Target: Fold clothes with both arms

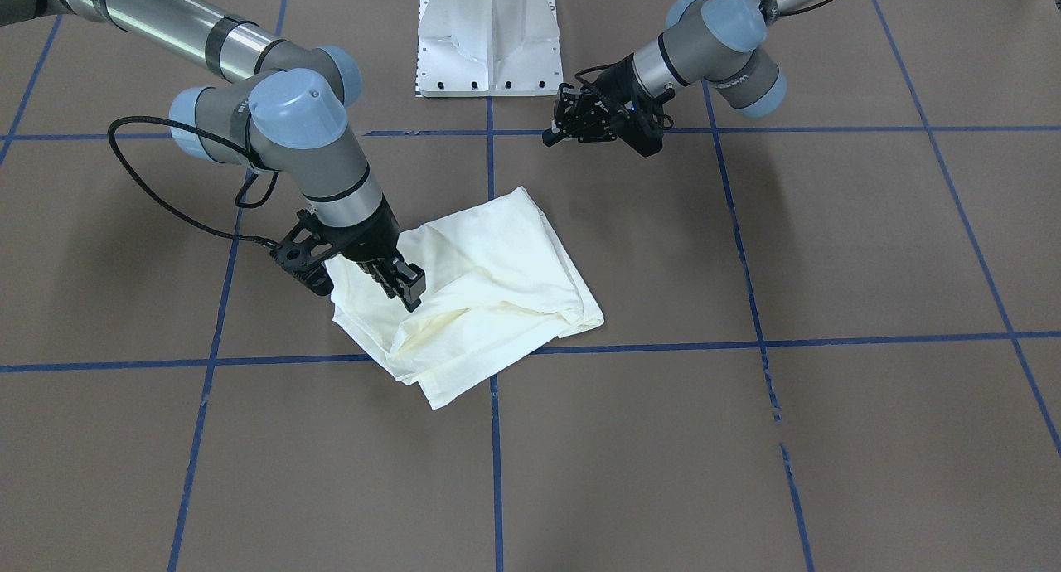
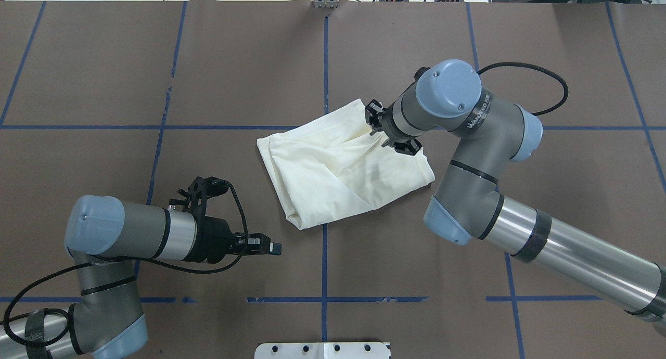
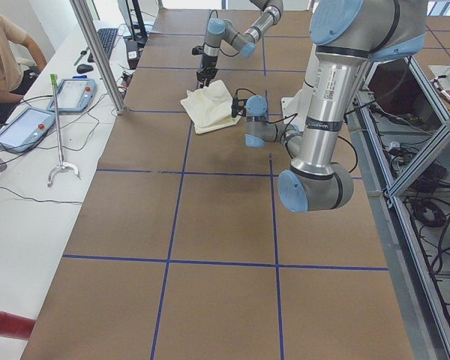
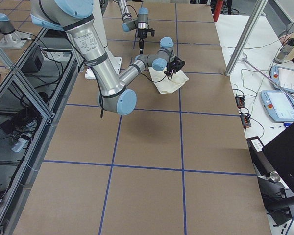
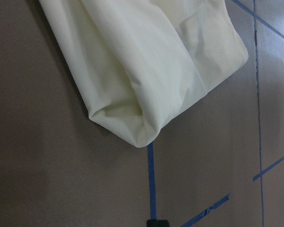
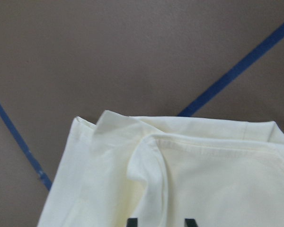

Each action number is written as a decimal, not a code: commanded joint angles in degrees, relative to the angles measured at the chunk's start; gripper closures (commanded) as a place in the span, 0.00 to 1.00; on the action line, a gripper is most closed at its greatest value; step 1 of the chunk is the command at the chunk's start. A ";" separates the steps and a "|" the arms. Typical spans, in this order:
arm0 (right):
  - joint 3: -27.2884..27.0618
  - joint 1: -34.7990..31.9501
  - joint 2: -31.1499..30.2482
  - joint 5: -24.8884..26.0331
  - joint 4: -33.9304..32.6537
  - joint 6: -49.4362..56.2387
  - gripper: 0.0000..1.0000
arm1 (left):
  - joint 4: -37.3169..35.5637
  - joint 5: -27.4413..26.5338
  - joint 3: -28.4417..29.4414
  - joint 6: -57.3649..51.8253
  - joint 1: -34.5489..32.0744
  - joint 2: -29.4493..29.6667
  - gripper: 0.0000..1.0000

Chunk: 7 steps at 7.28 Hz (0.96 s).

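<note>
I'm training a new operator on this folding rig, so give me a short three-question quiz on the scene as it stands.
1. True or false: the left gripper touches the T-shirt.
2. The right gripper is: A) parked beside the pedestal; B) above the T-shirt, jaws half open; C) lifting a sleeve high.
3. What colour are the taped grid lines?
Key: 1 false, it hangs apart from the cloth, shut. 2 B. 3 blue.

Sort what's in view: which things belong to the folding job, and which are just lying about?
Job: T-shirt, right gripper, left gripper.
Lying about: white pedestal base, teach pendants, keyboard.
</note>
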State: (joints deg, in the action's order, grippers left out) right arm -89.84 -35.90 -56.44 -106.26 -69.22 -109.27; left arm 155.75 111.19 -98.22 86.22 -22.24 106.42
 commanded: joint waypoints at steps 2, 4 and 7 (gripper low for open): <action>-1.40 4.17 -1.22 1.14 -0.13 1.67 1.00 | -0.01 -0.10 -0.21 0.00 -0.26 0.10 1.00; 2.10 1.48 1.57 2.29 -0.31 7.65 1.00 | -0.01 -0.01 -0.21 0.70 -0.35 0.01 1.00; 14.48 -1.09 9.59 2.02 0.65 11.43 1.00 | -0.01 -0.10 -0.13 1.14 -0.35 -0.07 1.00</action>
State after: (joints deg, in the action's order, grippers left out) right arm -79.83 -36.10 -48.95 -104.23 -69.25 -99.78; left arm 155.74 111.11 -98.36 87.24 -22.58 106.38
